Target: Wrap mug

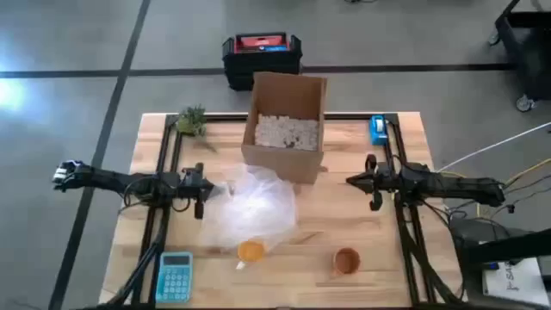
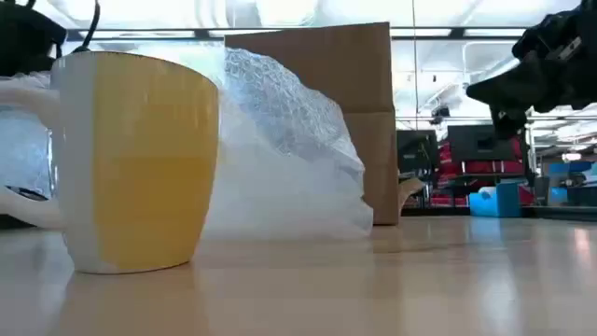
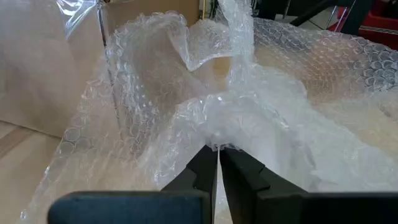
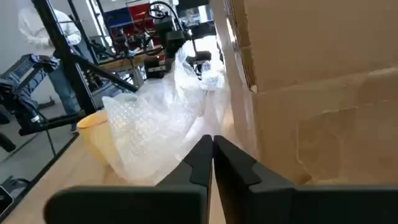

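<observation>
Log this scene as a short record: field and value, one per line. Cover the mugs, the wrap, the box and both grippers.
yellow mug: upright at the table's near edge, touching the bubble wrap's edge, not wrapped
brown mug: upright, apart, right of the yellow one
bubble wrap: crumpled sheet in front of the cardboard box
box contents: white packing fill
left gripper: shut on the bubble wrap
right gripper: shut, empty, beside the box

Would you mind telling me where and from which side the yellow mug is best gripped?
Probably by its rim, from straight above: the yellow mug stands upright with its mouth open. The bubble wrap crowds its far side, so pinching the near wall looks clearest. Its handle points toward the table's near edge.
</observation>
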